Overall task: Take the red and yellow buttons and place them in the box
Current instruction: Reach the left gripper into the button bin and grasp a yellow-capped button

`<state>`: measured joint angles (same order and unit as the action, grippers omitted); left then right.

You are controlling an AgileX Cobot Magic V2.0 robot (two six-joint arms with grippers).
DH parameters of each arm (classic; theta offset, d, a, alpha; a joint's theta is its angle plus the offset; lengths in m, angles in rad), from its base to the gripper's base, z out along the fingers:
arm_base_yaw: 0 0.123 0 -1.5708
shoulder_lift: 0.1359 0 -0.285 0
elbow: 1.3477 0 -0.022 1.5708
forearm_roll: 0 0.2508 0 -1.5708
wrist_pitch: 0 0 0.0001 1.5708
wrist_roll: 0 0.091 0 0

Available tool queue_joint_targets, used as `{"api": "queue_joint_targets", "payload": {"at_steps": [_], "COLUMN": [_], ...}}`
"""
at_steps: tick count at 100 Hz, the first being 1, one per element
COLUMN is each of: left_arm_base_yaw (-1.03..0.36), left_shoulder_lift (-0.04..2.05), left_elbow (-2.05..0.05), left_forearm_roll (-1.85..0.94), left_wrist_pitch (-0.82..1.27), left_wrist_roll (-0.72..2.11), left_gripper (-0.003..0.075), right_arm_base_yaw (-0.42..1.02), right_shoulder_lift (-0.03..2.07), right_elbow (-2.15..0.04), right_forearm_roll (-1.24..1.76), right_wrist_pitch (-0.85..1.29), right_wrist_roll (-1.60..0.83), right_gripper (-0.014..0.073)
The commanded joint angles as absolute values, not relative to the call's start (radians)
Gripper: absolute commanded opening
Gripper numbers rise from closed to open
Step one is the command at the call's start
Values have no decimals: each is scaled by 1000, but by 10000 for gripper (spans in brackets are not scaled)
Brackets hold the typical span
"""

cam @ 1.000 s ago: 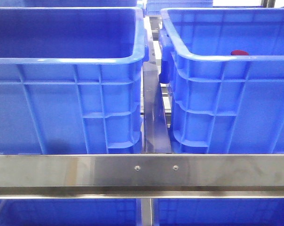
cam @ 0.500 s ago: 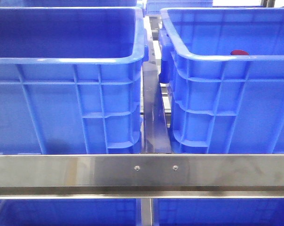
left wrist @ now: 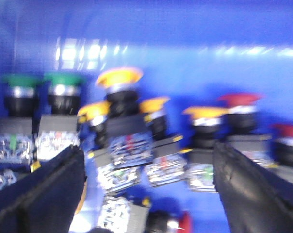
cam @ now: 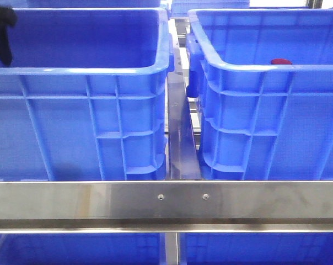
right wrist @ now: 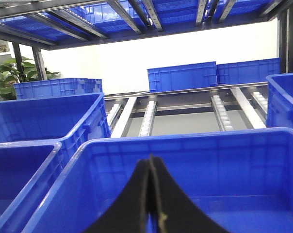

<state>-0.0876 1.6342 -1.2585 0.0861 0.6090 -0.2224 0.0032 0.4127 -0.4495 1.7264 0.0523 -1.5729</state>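
**Left gripper poised over the button pile**

Across the front view, two blue crates sit side by side on a steel rack behind a metal crossbar (cam: 166, 201). We see a dark piece of the left gripper (cam: 2, 30) at the far left corner of the left crate (cam: 89, 121). A red button (cam: 280, 62) peeks over the near rim of the right crate (cam: 266, 121), the box we take as the destination.

From the left wrist view, blurred by motion, our fingers (left wrist: 37, 187) are spread wide and hold nothing. Between them lies a jumble of push-button switches on the crate floor: a yellow button (left wrist: 119, 77) stands tallest in the middle, green-capped ones (left wrist: 18, 82) lie towards one wall, and a red-capped one (left wrist: 239, 101) towards the other. We judge the step to be the descent for a grasp. To do it well, we should centre on the raised yellow cap, keep the fingers clear of its touching neighbours, and close on the body under the cap.

From the right wrist view, our right gripper (right wrist: 151, 204) is pressed shut on nothing, hovering over an empty-looking blue crate (right wrist: 185, 145). It should wait.
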Motion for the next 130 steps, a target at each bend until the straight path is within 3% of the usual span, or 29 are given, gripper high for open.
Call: {"api": "queue_joint_targets", "payload": {"at_steps": [1,88,97,119,130], "left_arm_base_yaw": [-79,-69,-69,-69,-69], "left_shoulder_lift": [1633,1771,1771,1769,1760], "left_elbow": [-1294,-1296,-1296,-1296,-1296], "left_forearm_roll": [87,87,87,87,87], "left_wrist_pitch": [566,405,403,403,403], "left_wrist_roll": [-233,-233,-233,-233,-233], "left_gripper": [514,507,438,120,8], "right_arm_base_yaw": [4,4,4,4,4], "right_shoulder_lift": [416,416,416,416,416], "right_elbow": [-474,-474,-474,-474,-474], "right_forearm_roll": [1730,1730,1730,1730,1730], "right_wrist_pitch": [77,78,78,78,78], "right_wrist_roll": [-1584,-1584,-1584,-1584,-1584], "right_gripper": [-67,-67,-67,-67,-67]}}
